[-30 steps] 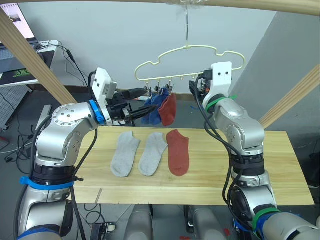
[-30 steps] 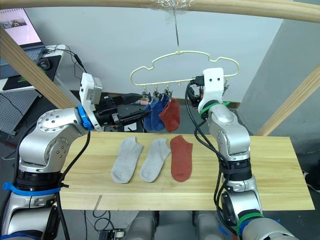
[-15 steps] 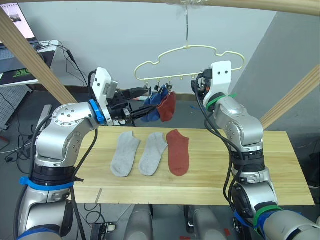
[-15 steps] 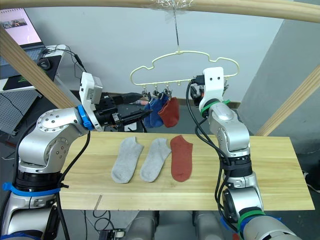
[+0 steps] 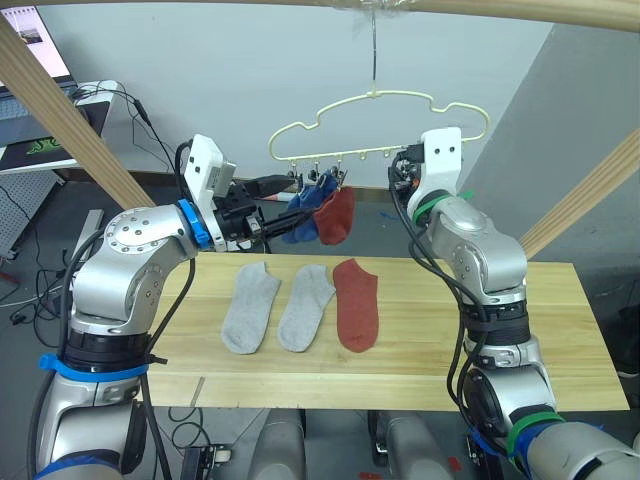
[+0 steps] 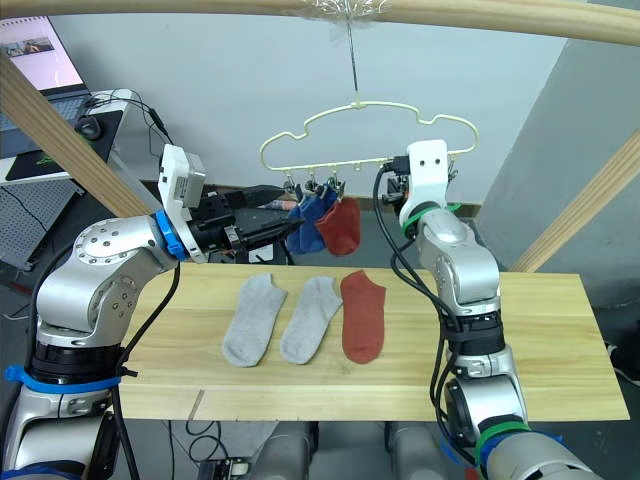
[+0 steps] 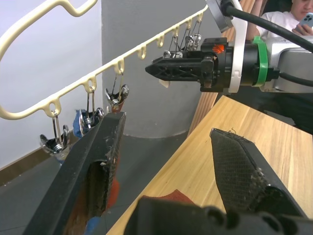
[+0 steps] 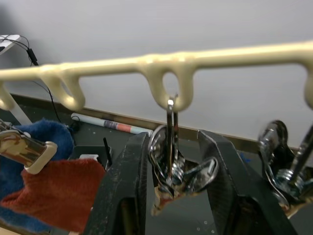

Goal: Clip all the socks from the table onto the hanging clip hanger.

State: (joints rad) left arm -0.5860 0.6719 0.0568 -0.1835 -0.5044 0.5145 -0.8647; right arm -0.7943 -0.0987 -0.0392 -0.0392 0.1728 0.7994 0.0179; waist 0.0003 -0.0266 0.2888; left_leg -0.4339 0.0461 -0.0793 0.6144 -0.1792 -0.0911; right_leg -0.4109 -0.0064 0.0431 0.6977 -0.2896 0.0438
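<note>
While three socks wait on the table [image 5: 420, 345], the right claw [image 8: 171, 196] straddles a metal clip [image 8: 172, 169] hanging from the yellow hanger [image 5: 380, 125], its fingers apart with the clip between them, apparently ready to squeeze it open for the next sock. Beside that clip, toward the robot's left, two blue socks [image 5: 305, 215] and a red sock [image 5: 337, 215] already hang from neighbouring clips. The left claw [image 7: 166, 147] is raised near those hung socks, its fingers spread wide and empty, one finger [image 7: 98, 156] close against the red and blue fabric, perhaps steadying the hanger.

Below both claws, two grey socks [image 5: 272, 305] and a second red sock [image 5: 357, 303] lie flat, side by side, on the pale wooden planks. The hanger's hook hangs from a wooden pole [image 6: 300, 10] overhead. Behind stand a white wall, a desk with a laptop [image 5: 35, 45] and cables, and a seated person [image 7: 288, 19] looking at a phone.
</note>
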